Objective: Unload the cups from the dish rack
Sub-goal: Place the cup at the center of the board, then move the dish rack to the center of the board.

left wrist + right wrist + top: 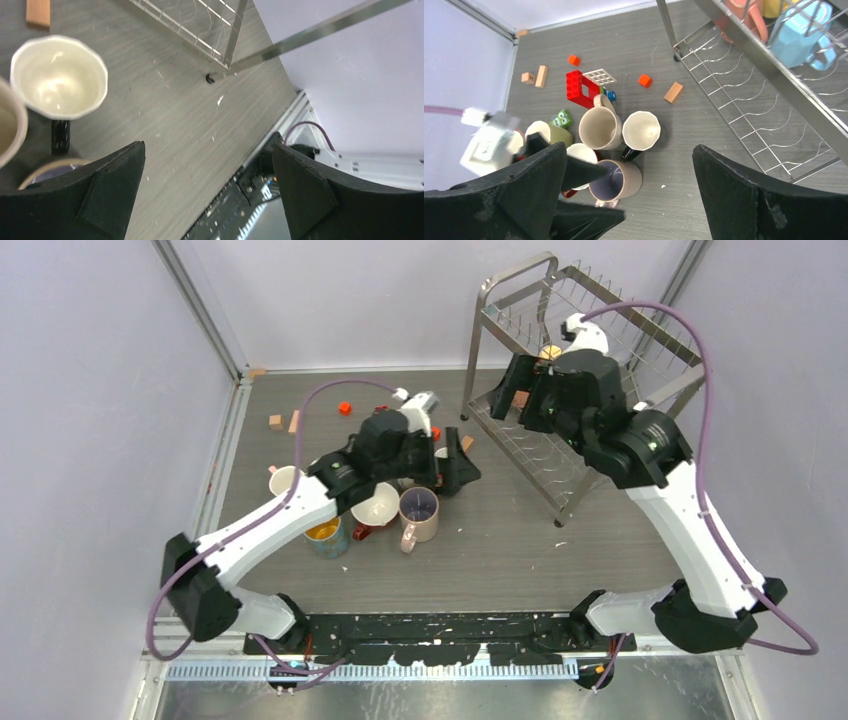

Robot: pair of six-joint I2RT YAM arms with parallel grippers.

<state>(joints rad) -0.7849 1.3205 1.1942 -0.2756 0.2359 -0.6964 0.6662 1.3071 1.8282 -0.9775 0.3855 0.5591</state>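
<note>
Fingers [112, 192] of the left gripper [207, 150] are spread wide with nothing held, just left of the dish rack [500, 288] and above the table [520, 560]. A cluster of cups [599, 127] is seen upright on the table left of the rack, with a cream one [640, 131] nearest it. Farther off, the right gripper [629, 150] is held at the rack's left side, its fingers equally wide and empty. A light blue cup [796, 32] and a pink cup [744, 15] are seen inside the rack; which tier cannot be told.
</note>
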